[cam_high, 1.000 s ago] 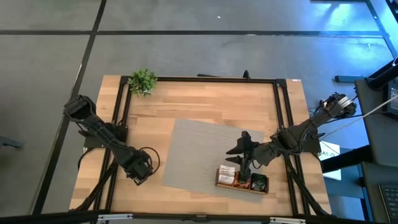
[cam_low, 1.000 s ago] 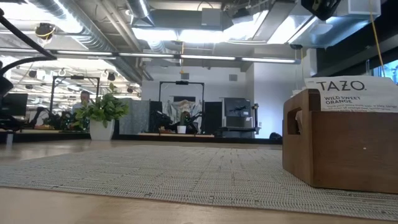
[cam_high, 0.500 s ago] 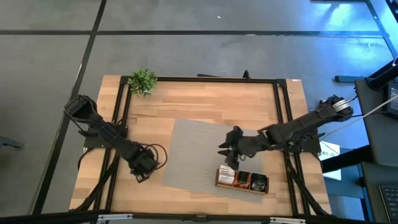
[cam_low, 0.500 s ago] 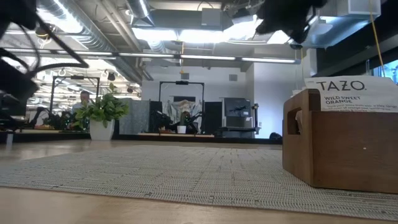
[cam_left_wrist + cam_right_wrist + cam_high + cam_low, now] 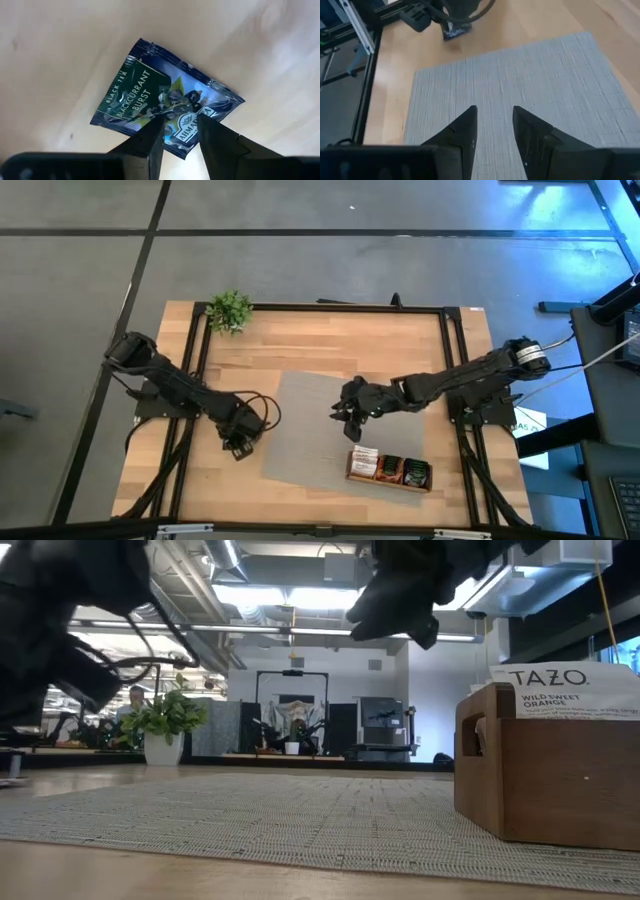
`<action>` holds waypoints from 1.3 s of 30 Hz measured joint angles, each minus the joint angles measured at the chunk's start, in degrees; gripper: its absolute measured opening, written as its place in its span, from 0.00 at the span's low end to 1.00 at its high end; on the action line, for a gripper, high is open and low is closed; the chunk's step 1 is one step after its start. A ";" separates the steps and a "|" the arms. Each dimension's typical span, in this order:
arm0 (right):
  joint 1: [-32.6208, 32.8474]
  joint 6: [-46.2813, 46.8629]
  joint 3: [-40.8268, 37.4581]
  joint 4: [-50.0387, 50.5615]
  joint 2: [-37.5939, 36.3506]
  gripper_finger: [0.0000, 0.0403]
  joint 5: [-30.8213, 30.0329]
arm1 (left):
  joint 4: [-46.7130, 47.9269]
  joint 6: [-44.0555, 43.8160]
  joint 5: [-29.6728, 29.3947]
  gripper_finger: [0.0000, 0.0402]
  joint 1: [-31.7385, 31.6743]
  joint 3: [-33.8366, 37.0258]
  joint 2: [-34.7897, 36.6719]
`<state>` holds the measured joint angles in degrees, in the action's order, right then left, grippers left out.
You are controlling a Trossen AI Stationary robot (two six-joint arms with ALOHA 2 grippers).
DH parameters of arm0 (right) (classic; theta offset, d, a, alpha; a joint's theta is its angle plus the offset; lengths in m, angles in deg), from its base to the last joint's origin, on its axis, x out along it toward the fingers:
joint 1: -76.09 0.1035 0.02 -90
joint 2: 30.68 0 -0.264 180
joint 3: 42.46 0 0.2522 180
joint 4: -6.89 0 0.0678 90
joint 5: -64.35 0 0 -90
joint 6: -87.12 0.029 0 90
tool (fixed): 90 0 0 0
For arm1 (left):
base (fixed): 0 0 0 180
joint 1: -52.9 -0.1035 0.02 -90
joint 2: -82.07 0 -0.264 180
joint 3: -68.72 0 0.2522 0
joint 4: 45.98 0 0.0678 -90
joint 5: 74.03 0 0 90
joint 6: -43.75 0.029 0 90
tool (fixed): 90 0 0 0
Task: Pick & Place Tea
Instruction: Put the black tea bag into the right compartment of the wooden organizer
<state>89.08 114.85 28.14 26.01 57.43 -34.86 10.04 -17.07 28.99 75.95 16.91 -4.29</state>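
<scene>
A dark blue sachet of blackcurrant tea (image 5: 165,100) is in my left gripper (image 5: 179,132), which is shut on it over the bare wood just left of the grey mat (image 5: 320,425). From the right wrist view, the sachet (image 5: 456,32) hangs under that gripper. My right gripper (image 5: 492,127) is open and empty above the mat's middle (image 5: 345,412), left of and beyond the wooden tray (image 5: 388,469). The tray stands on the mat's near right corner with several sachets upright in its compartments, a white one (image 5: 555,690) showing at its end. My left gripper pinches the sachet between its two fingers at one edge (image 5: 181,131), near a corner. The fingers come from above, pointing down. The sachet hangs below them with its printed face toward the wrist camera; whether its lower edge touches the wood I cannot tell.
A small potted plant (image 5: 229,310) stands at the far left corner of the table. A black frame rail (image 5: 196,355) runs along the left side and another along the right. Bare wood lies beyond the mat (image 5: 350,345).
My right gripper has swung from above the tray toward the table's left and far edge, out over the mat's middle. My left gripper, with the sachet, has moved toward the right and slightly farther, closer to the mat's left edge.
</scene>
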 joint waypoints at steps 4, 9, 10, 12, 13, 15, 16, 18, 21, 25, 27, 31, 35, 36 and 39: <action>-1.50 -1.36 0.00 -0.31 0.48 0.32 0.43 | -0.36 2.25 -0.78 0.28 -2.97 -0.86 -0.11; -3.37 -2.18 0.00 -0.54 0.46 0.32 0.46 | -0.49 5.52 -1.12 0.29 -7.35 -1.94 -0.17; -3.69 -2.72 0.00 -0.66 0.46 0.32 0.60 | -0.54 6.24 -1.26 0.29 -8.17 -2.02 -0.15; -4.36 -3.82 0.00 -0.91 0.46 0.32 1.35 | -0.57 7.87 -1.32 0.28 -9.64 -2.04 -0.15; -4.57 -4.08 0.00 -0.91 0.46 0.32 1.37 | -0.57 8.75 -1.48 0.28 -10.34 -2.05 -0.15; -5.10 -4.33 0.00 -0.92 0.46 0.32 1.37 | -0.64 10.57 -1.73 0.28 -11.67 -2.09 -0.13; -5.36 -4.36 0.00 -0.93 0.46 0.32 1.37 | -0.66 11.59 -1.75 0.28 -12.36 -2.09 -0.13; -5.87 -4.34 0.00 -1.00 0.46 0.32 1.39 | -0.83 14.05 -1.79 0.28 -13.64 -2.09 -0.11; -6.78 -4.37 0.00 -1.23 0.46 0.32 1.37 | -1.52 17.84 -1.97 0.29 -15.30 -2.09 -0.09; -8.16 -4.17 0.00 -2.49 0.46 0.32 1.37 | -2.90 22.40 -2.50 0.28 -17.19 -2.11 -0.06; -8.91 -4.07 0.00 -3.64 0.46 0.32 1.36 | -4.05 24.44 -3.72 0.28 -18.04 -2.15 -0.04; -10.32 -2.43 0.00 -7.18 0.46 0.32 1.35 | -6.20 28.75 -5.80 0.28 -19.57 -2.17 -0.02; -11.60 1.03 0.11 -12.65 2.47 0.32 1.34 | -9.38 32.69 -7.08 0.29 -20.96 -2.13 -0.04; -11.83 1.84 0.13 -14.65 3.63 0.32 1.34 | -10.10 33.36 -7.46 0.29 -21.20 -2.13 -0.04; -12.97 4.69 0.11 -17.15 7.36 0.32 3.64 | -11.75 35.08 -8.75 0.28 -21.69 -2.11 -0.09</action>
<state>76.11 119.55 28.25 8.86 64.79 -31.22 -1.71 18.01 20.24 54.26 14.80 -4.38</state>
